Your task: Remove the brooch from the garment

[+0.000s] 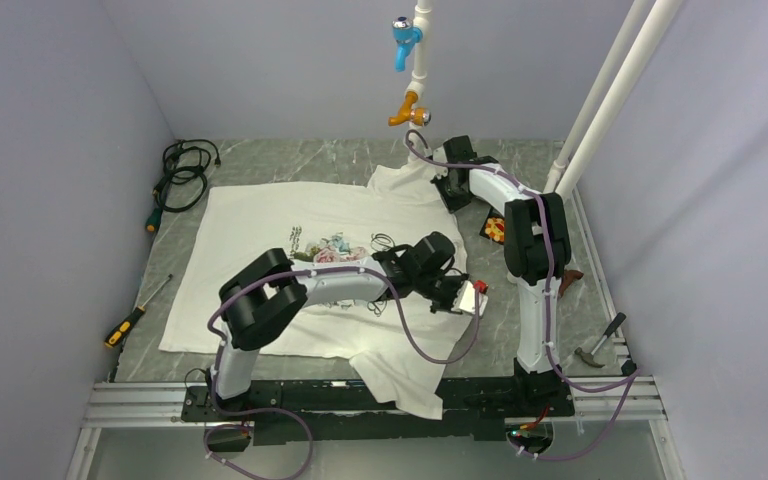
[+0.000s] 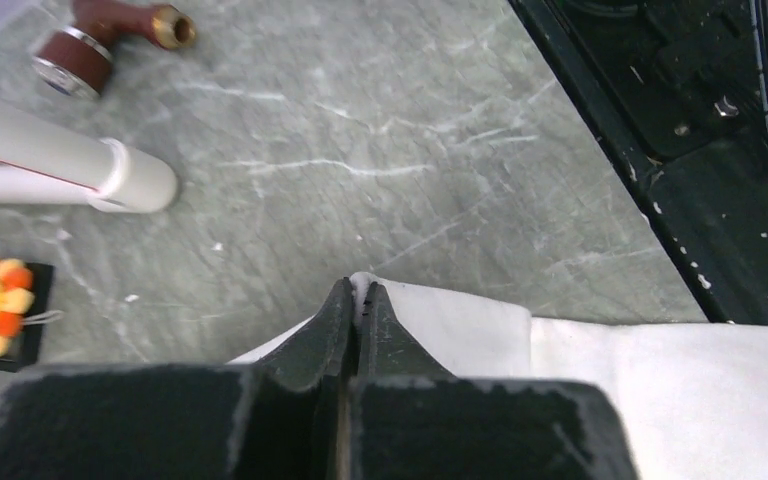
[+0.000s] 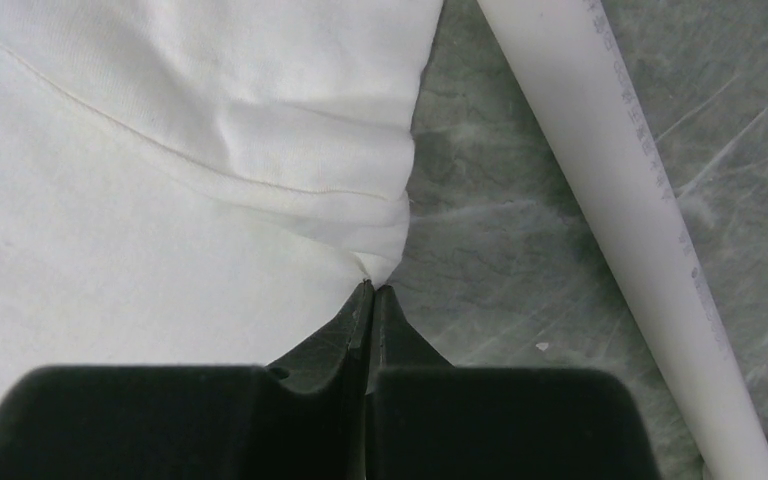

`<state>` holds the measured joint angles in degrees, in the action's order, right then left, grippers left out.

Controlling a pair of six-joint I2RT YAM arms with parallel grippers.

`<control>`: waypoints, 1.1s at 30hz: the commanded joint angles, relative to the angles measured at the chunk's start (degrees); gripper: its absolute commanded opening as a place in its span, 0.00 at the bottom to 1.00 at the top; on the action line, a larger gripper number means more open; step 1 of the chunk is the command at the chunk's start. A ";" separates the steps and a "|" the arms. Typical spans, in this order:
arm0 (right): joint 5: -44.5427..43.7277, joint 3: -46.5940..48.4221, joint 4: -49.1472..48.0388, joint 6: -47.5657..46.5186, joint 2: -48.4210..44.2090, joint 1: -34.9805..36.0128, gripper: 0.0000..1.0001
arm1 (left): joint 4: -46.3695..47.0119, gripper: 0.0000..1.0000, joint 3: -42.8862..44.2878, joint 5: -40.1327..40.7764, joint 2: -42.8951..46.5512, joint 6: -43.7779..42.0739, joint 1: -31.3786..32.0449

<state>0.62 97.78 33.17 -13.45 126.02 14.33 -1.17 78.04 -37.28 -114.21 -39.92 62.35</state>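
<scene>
Nearest, my left gripper (image 2: 360, 290) is pinched closed on the right edge of the shirt (image 2: 660, 400), with cloth showing at its tips. Farther and to the right, the brooch (image 1: 495, 230) lies on its dark backing on the bare bench (image 2: 380, 130). It is near the shirt's edge but not touching it, so I judge it already off. Farthest, my right gripper (image 3: 372, 290) is clamped on the sleeve's corner. The brooch sits between the two grippers, closer to the right one.
</scene>
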 commanded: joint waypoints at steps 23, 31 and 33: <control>7.23 -1.98 5.02 -1.75 -10.33 0.51 0.94 | -34.16 0.99 -14.39 -1.69 32.15 2.12 -27.06; 12.30 -15.63 3.66 -3.25 -21.36 6.74 1.00 | -48.16 1.00 -18.49 7.34 38.68 -2.53 -54.54; 13.33 -19.14 3.43 -3.81 -23.94 8.34 1.00 | -48.65 0.99 -19.62 10.07 39.30 -2.63 -58.82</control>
<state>9.63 83.66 36.84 -15.62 107.07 20.40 -42.72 59.92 -32.47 -77.76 -40.21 9.61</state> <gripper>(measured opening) 0.994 0.994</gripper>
